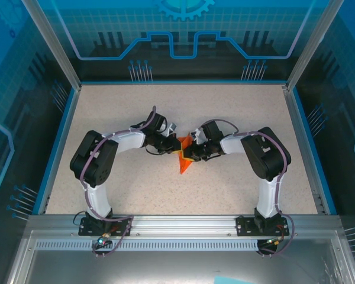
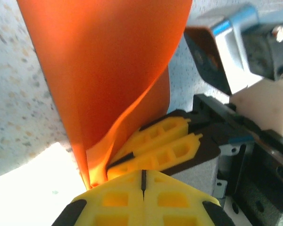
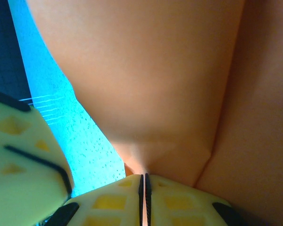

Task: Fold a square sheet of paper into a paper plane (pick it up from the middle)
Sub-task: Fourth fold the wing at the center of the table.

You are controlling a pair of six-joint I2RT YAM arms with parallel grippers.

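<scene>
Currently both arms meet mid-table (image 1: pixel 106 118), well apart from the blue rim (image 1: pixel 177 82), with open tabletop left, right and on the near side. My left gripper (image 2: pixel 143 178) is closed. The paper plane (image 1: pixel 183 161) touches its tips' left side, and I cannot tell if it is pinched there. My right gripper (image 3: pixel 144 181) is clamped on the plane's fold.
</scene>
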